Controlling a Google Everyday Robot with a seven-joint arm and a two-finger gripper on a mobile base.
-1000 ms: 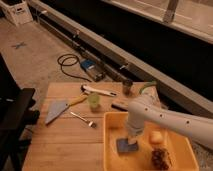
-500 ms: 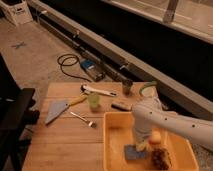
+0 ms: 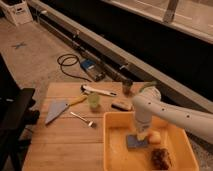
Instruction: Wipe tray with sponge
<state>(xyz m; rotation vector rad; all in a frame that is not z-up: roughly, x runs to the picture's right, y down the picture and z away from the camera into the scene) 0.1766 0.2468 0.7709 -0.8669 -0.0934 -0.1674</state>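
A yellow tray [image 3: 112, 150] sits on the right part of the wooden table [image 3: 65, 145]. A blue-grey sponge [image 3: 133, 143] lies flat on the tray floor near its middle. My gripper [image 3: 141, 134] hangs from the white arm [image 3: 170, 114] that reaches in from the right. It points straight down and is shut on the sponge's far edge, pressing it on the tray. A pale yellow item [image 3: 155, 136] lies just right of the sponge, and a brown lumpy item [image 3: 161, 158] lies at the tray's near right.
Left of the tray are a green cup [image 3: 93, 100], a fork [image 3: 82, 119], a grey scraper [image 3: 56, 110], a white-handled tool [image 3: 98, 90], a black block [image 3: 121, 105] and a dark cup [image 3: 127, 86]. A black chair [image 3: 15, 117] stands at the left. A cable lies on the floor [image 3: 70, 65].
The gripper and the sponge slid toward the tray's near side, then back toward the far side and slightly right. The other items have not moved.
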